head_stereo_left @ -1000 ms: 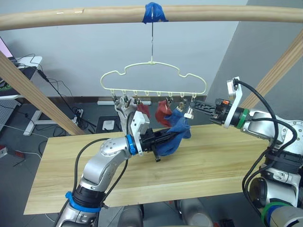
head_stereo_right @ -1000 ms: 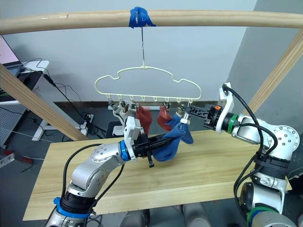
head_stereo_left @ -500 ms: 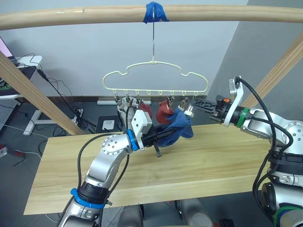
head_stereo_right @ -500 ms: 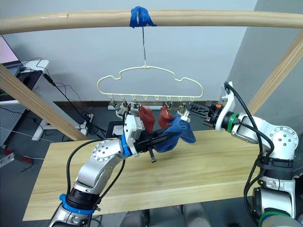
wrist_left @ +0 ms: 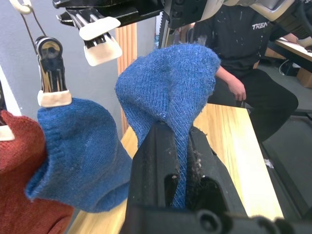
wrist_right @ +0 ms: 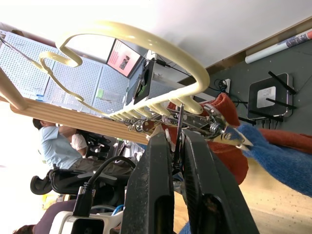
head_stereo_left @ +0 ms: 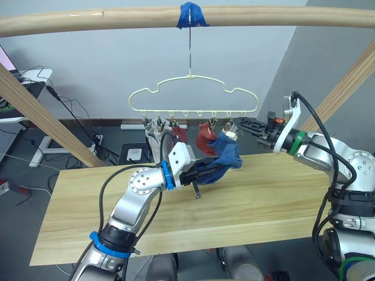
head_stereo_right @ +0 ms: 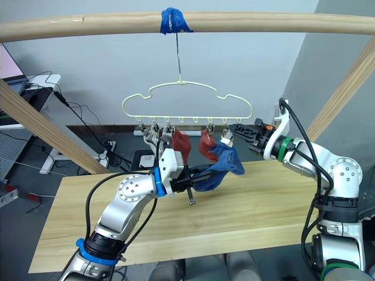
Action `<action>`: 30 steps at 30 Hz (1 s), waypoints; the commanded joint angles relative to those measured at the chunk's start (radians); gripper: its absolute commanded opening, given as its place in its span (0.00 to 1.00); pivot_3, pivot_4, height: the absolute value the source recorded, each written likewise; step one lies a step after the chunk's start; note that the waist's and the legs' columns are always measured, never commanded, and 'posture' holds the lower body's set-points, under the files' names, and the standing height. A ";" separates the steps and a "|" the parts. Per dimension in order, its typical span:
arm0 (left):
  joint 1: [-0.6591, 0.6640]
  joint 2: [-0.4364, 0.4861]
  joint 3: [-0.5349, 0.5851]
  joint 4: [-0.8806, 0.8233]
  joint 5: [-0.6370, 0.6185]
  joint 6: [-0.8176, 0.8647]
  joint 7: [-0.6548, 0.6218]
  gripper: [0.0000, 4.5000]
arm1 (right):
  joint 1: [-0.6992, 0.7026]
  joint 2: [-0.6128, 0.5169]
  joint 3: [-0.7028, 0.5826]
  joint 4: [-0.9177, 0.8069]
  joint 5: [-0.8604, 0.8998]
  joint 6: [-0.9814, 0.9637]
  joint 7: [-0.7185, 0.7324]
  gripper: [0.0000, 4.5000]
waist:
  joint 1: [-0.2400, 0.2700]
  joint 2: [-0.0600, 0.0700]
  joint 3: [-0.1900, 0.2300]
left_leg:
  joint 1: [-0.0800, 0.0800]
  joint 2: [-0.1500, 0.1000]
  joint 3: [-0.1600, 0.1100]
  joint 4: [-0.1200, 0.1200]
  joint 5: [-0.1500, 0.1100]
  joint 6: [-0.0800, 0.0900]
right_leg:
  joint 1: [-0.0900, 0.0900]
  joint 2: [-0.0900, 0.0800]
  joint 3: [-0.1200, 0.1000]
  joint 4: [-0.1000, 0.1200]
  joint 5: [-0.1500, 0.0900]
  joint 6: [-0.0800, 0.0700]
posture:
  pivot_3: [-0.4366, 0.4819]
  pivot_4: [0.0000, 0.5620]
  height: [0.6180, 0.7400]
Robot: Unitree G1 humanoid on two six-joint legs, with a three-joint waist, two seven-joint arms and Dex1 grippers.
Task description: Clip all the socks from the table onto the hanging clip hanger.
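Blue sock [wrist_left: 168, 92] was pinched tight in the left gripper [wrist_left: 178, 146] while the right gripper [wrist_right: 176, 146] squeezed a clip [wrist_right: 204, 122] on the clip hanger [head_stereo_left: 193, 96].

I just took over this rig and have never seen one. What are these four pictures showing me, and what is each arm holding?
The two wide pictures come from the humanoid robot's head; the other two come from a camera on each wrist. A pale-yellow wire clip hanger hangs from a wooden pole above the light wooden table. The left gripper is shut on a blue knit sock, lifted toward the clips. The right gripper is shut on a small metal clip of the hanger. Rust-red socks and another blue sock hang clipped.
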 commanded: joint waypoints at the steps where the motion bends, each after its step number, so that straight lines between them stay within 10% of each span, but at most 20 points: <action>1: -0.021 -0.016 0.020 -0.009 0.002 -0.031 0.023 0.00 | -0.002 -0.043 0.010 -0.038 0.035 0.010 0.017 0.00 | 0.000 0.000 0.000 | 0.000 0.000 0.000 0.000 0.000 0.000 | 0.000 0.000 0.000 0.000 0.000 0.000 | 0.30 0.38 1.00; 30: -0.039 -0.023 0.019 0.016 0.012 -0.083 0.041 0.00 | 0.017 -0.015 0.037 -0.067 0.035 -0.008 0.011 0.00 | 0.002 0.001 0.001 | 0.000 0.000 0.000 0.000 0.000 0.000 | 0.000 0.000 0.000 0.001 0.000 0.000 | 0.31 0.39 1.00</action>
